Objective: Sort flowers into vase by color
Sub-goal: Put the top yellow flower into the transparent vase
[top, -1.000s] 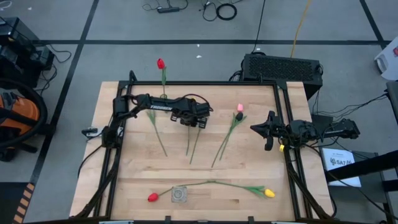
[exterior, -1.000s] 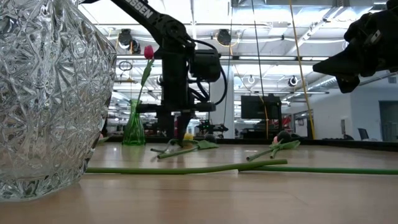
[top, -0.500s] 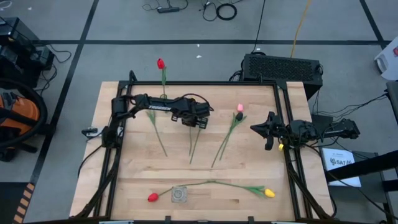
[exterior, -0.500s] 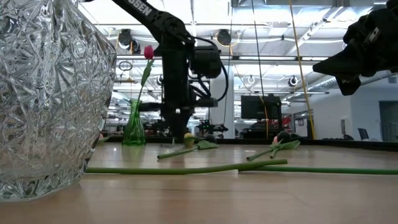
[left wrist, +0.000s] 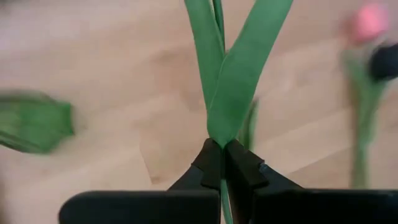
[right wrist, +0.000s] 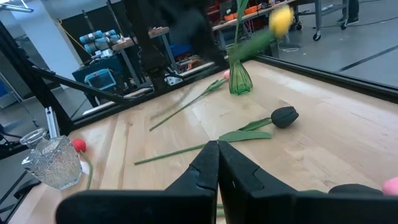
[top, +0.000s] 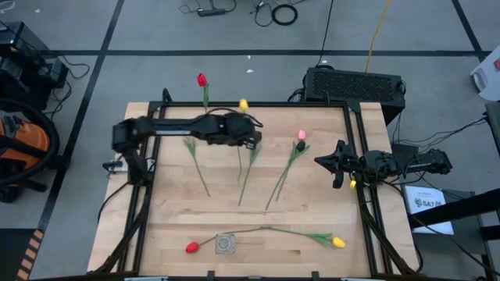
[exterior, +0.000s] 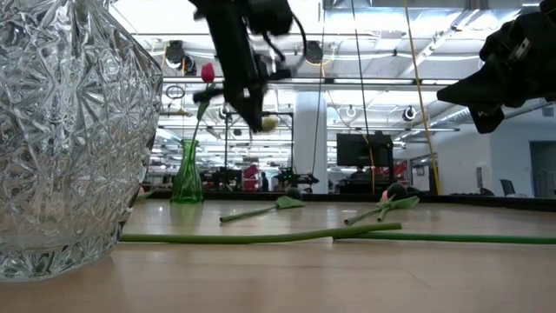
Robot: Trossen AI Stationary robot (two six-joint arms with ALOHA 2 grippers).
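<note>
Lifted off the table since a second ago, yellow tulip (top: pixel 243 104) clenched in left claw (left wrist: pixel 222 163), right claw (right wrist: pixel 217 163) pinched shut

Pale wooden table (top: pixel 320 195) strewn with loose flowers (top: pixel 283 173), a cut-glass vase (top: pixel 225 243), a green vase (exterior: pixel 186 174).

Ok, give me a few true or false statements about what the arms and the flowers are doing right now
1. The left gripper is shut on the yellow tulip, lifted off the table. True.
2. The green vase is empty. False: the red tulip stands in it.
3. The right gripper holds a flower. False: it is shut on nothing, waiting at the table's right edge.
4. The crystal vase stands near the front edge, between a red and a yellow flower head. True.
</note>
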